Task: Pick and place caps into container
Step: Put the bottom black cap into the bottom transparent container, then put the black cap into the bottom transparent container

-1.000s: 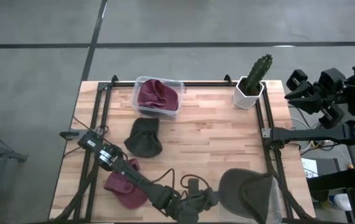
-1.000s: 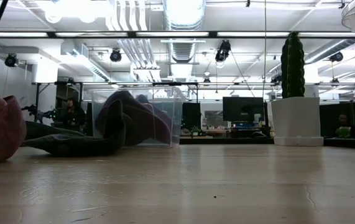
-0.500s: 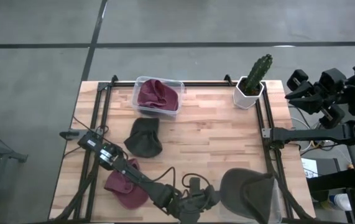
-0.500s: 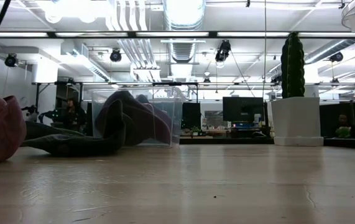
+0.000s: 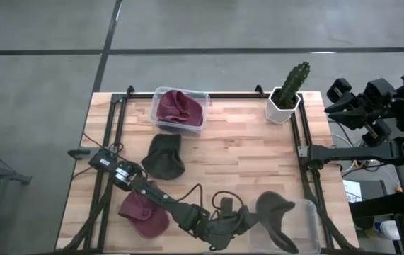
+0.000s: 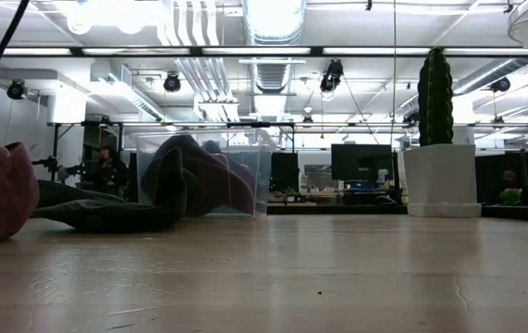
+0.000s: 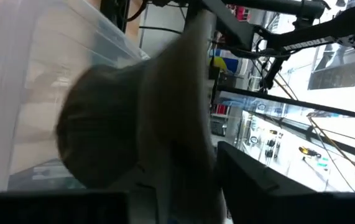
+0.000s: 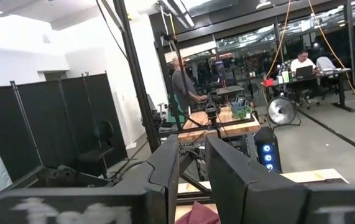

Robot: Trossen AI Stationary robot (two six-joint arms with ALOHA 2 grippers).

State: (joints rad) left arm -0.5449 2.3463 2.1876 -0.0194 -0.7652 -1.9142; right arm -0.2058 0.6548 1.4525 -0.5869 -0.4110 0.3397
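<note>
Main risk: the olive cap point(image 5: 278, 216), hanging limp from the left arm's fingers point(image 5: 247, 218) over the clear container point(image 5: 308, 228) at the near counter point(image 5: 244, 152) edge, may drape on the near wall and slide out on release, since much of the fabric looks to sit toward the fingers' side of the rim. Left fingers opening, releasing the cap, which fills the left wrist view with the container wall just beyond; right arm parked off the counter's right edge, its fingers point(image 8: 193, 174) apart and holding nothing. Well behind the left fingers: another olive cap point(image 5: 163, 157), a maroon cap point(image 5: 143, 214), and a far bin point(image 5: 180, 110) already holding a maroon cap.
</note>
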